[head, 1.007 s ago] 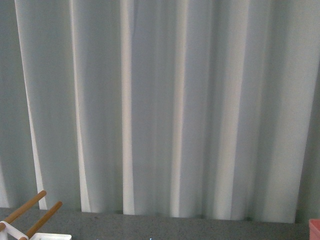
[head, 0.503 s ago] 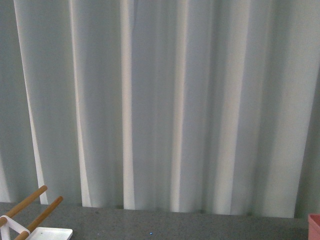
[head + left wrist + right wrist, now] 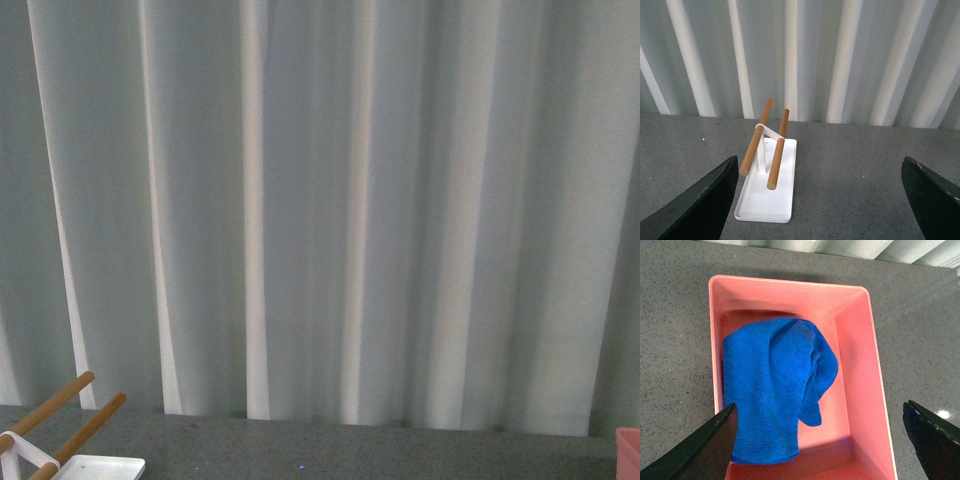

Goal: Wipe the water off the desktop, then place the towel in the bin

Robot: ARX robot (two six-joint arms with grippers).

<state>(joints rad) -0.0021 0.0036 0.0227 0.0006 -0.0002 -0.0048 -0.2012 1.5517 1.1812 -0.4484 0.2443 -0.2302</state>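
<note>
In the right wrist view the bright blue towel lies crumpled inside the pink bin, loose and touched by nothing. My right gripper hangs above the bin, open, its dark fingers wide apart with nothing between them. The dark grey desktop surrounds the bin. In the left wrist view my left gripper is open over bare desktop, holding nothing. The front view shows only a strip of desktop and a corner of the bin; neither arm appears there.
A small white tray with two wooden rods on a white stand sits on the desktop, close to the left gripper's finger; it shows at the front view's lower left too. A pale pleated curtain hangs behind the desk.
The front view has shifted slightly, showing a little more of the desktop strip and tray. Nothing on the desk has visibly moved.
</note>
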